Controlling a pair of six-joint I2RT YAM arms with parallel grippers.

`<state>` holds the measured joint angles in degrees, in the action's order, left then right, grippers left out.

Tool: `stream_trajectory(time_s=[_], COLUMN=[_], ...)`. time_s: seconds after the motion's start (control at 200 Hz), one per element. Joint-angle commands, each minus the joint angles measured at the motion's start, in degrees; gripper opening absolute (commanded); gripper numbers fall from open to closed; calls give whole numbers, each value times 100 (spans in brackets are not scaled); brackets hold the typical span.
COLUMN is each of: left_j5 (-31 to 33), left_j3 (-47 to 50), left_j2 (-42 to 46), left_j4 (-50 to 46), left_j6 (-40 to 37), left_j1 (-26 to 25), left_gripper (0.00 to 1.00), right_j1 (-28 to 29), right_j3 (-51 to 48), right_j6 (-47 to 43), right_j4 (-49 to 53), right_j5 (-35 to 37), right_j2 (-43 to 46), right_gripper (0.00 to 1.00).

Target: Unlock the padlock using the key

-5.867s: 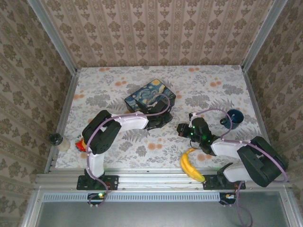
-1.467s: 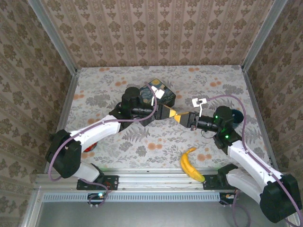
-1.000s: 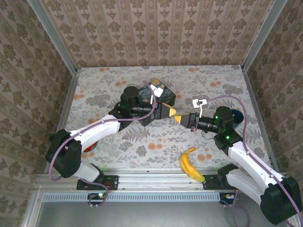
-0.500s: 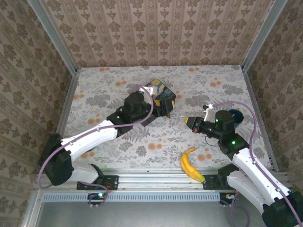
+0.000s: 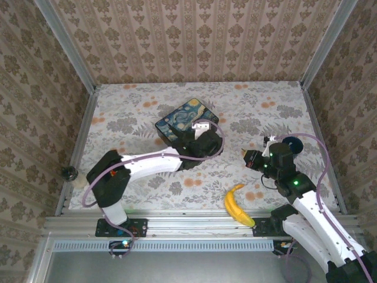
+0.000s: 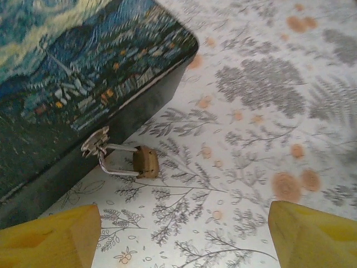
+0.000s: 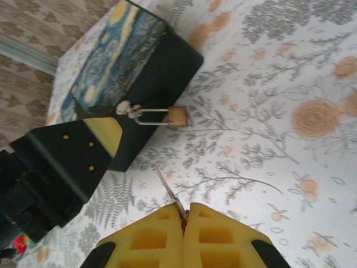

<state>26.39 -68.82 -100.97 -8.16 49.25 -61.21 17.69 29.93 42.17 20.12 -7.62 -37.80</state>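
From above, your left gripper (image 5: 203, 141) sits just beside the near corner of the starry-night box (image 5: 182, 118), so it is the arm nearer the lock. Your right gripper (image 5: 247, 158) hangs apart to the right over the table (image 5: 118, 112). A banana (image 5: 237, 205) near the front edge and a blue cup (image 5: 291, 144) behind the right wrist lie off the path.

In the left wrist view, the padlock (image 6: 146, 162) hangs from the box's clasp (image 6: 93, 146) by its shackle (image 6: 120, 173). Its body seems to rest on the table just beside the box wall. Its long axis runs out from the clasp, brass end away from the box. Your 2 left pads (image 6: 50, 237) are spread wide with nothing between them, and the lock lies ahead of the gap.

In the right wrist view, the right pads (image 7: 223, 234) are pressed together on the key (image 7: 166, 190), blade poking forward. The padlock lies ahead, slightly right of the tip, well apart. The left finger (image 7: 72, 156) stands left of that line. I judge the blade must swing round to meet the brass end face.
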Motion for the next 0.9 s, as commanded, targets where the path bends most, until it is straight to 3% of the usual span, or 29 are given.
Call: stream_trajectory(time_s=[0.0,0.16,0.32,0.63,0.895], left_j5=[795,1193,981,1055,1009], left_j3=[-616,-1925,-2558,-2427,-1678], left_j2=[-539,-1546,-2188,-2324,-1733], left_j4=[-969,-2569,-2953,-3149,-3407], left_j6=[806,1575,1882,2194,2394], left_j1=[10,13,187,521,637], left_gripper=[80,81,82,82,82], right_j1=[-36,-47,-78,-134,-152], right_j3=[-91,-197,-238,-429,-427], right_j6=[-3,18,26,145,194], right_j4=[317,197,94,-286,-467], right_j5=[442,417,296,-9,-100], right_j2=[85,81,4,-252,-447], right_gripper=[0,0,0,0,0])
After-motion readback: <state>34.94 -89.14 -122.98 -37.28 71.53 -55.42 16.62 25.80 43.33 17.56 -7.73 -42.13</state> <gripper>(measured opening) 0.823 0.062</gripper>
